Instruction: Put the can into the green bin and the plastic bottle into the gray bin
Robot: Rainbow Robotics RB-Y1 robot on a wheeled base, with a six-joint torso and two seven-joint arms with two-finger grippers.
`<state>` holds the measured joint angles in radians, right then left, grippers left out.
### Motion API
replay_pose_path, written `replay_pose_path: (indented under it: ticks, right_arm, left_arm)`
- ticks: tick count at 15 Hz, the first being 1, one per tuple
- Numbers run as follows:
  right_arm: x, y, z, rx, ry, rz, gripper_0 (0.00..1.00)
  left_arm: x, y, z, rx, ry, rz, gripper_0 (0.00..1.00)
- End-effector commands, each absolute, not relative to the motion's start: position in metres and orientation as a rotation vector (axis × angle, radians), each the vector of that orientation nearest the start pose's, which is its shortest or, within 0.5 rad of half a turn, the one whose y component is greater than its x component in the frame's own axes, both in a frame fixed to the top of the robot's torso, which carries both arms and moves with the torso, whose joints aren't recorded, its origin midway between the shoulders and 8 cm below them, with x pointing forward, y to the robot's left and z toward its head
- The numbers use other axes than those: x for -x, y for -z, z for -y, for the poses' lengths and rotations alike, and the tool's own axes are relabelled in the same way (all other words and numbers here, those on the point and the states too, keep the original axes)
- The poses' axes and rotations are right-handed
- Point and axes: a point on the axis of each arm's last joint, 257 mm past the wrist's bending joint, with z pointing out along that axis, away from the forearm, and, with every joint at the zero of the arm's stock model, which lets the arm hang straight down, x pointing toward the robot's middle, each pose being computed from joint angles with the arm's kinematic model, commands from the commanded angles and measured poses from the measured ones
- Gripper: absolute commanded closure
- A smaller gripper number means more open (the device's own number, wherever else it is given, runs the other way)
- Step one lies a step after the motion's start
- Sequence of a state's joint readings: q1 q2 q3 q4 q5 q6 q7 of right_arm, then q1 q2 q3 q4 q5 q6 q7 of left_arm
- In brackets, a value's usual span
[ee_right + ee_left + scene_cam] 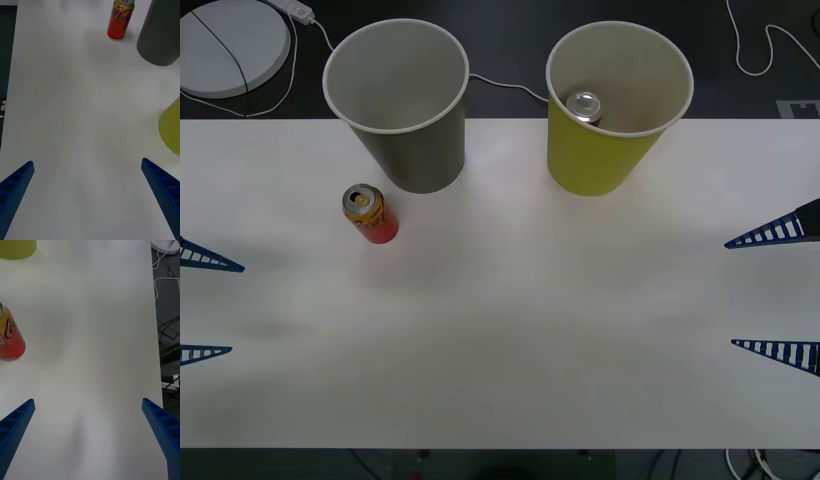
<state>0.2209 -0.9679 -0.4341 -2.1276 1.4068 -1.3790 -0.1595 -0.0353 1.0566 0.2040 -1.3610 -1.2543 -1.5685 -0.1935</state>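
Note:
The can (370, 213), red below and gold-orange above, stands upright on the white table (510, 330), just in front of the gray bin (415, 155). The green bin (590, 160) stands to the gray bin's right. The plastic bottle is out of view. My left gripper (205, 307) is open at the table's left edge, with the can (9, 338) ahead of it and off to one side. My right gripper (775, 293) is open at the right edge, far from the can (120, 20). Nothing is between either pair of fingers.
A second can with a bright silver lid (585, 106) lies inside the green bin. Behind the table are a white round disc (230, 45) and loose cables (770, 50) on a dark floor. Both bins stand near the table's far edge.

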Motion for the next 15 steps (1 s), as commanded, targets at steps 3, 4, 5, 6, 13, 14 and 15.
replay_pose_path:
  ticks: [3, 4, 5, 6, 13, 14, 15]
  right_arm:
    - [-0.322, 0.139, 0.273, 1.704, -0.181, -1.53, 0.0]
    - [-0.322, 0.139, 0.273, 1.704, -0.181, -1.53, 0.0]
    - [-0.322, 0.139, 0.273, 1.704, -0.181, -1.53, 0.0]
    - [-0.322, 0.139, 0.273, 1.704, -0.181, -1.53, 0.0]
    - [-0.322, 0.139, 0.273, 1.704, -0.181, -1.53, 0.0]
    - [-0.322, 0.139, 0.273, 1.704, -0.181, -1.53, 0.0]
    - [-0.322, 0.139, 0.273, 1.704, -0.181, -1.53, 0.0]
  left_arm:
    - [-0.366, 0.222, -0.369, -1.515, 0.399, -1.602, 0.0]
    - [-0.372, 0.226, -0.366, -1.472, 0.383, -1.596, 0.0]
    - [-0.375, 0.229, -0.364, -1.422, 0.38, -1.59, 0.0]
    - [-0.379, 0.232, -0.361, -1.37, 0.37, -1.588, 0.0]
    - [-0.413, 0.256, -0.356, -1.041, 0.296, -1.604, 0.0]
    - [-0.416, 0.259, -0.355, -1.005, 0.289, -1.609, 0.0]
    - [-0.42, 0.26, -0.354, -0.965, 0.285, -1.61, 0.0]
